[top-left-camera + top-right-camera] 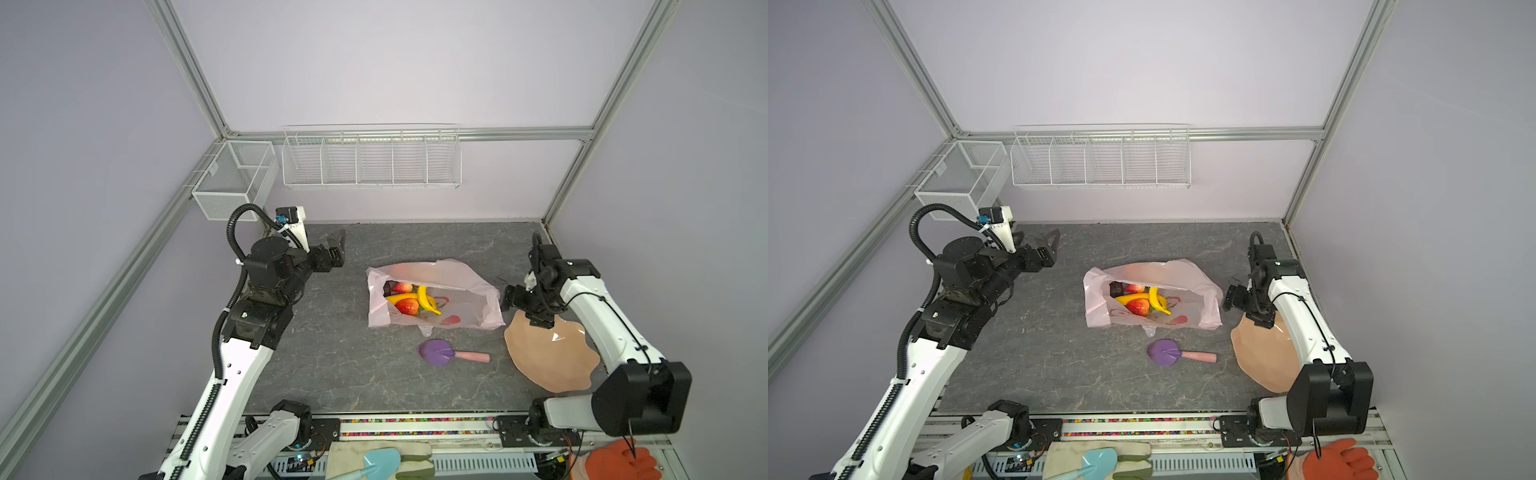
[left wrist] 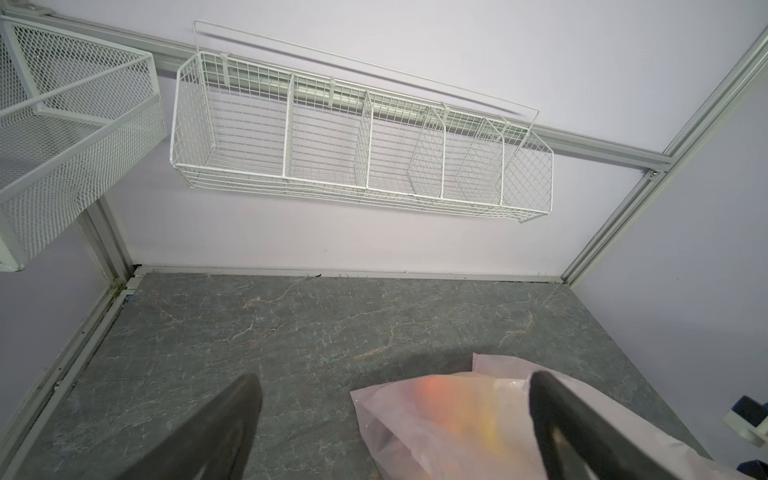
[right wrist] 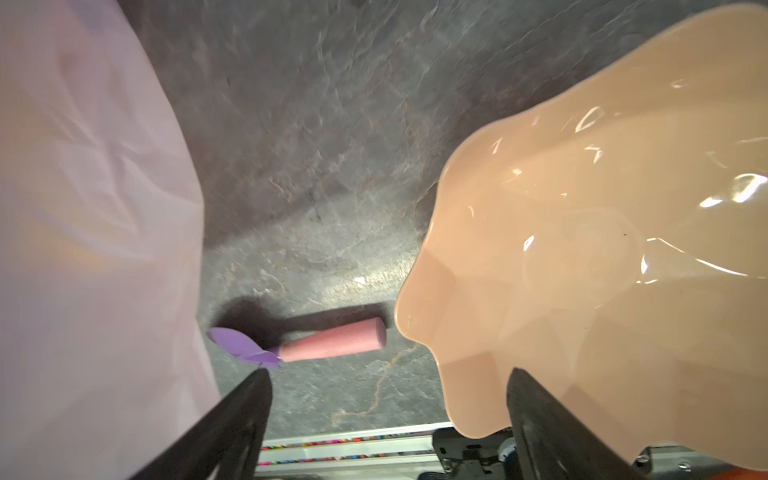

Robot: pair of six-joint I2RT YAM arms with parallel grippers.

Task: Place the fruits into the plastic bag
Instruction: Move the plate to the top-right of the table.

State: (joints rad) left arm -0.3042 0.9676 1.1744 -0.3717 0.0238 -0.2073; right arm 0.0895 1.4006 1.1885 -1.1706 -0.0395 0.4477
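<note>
The left pincer (image 1: 337, 243) and right pincer (image 1: 508, 298) gape wide, empty — one each side of the plastic bag (image 1: 453, 272). The fruits (image 1: 409, 300) lie inside it — job isn't done yet; the right pincer is starting to close beside the peach bowl.

I can read no words, numbers or brand names anywhere. The bag (image 1: 457, 274) carries red-pink printed marks (image 1: 452, 320) on its near side, seen in both top views, but they are too faint and crumpled for me to make out as letters or a logo. The strip (image 1: 415, 433) along the front edge of the tabletop (image 1: 353, 374) shows only tiny coloured specks. A small pale tag (image 1: 214, 168) on the mesh basket (image 1: 232, 187) is too small to tell.
</note>
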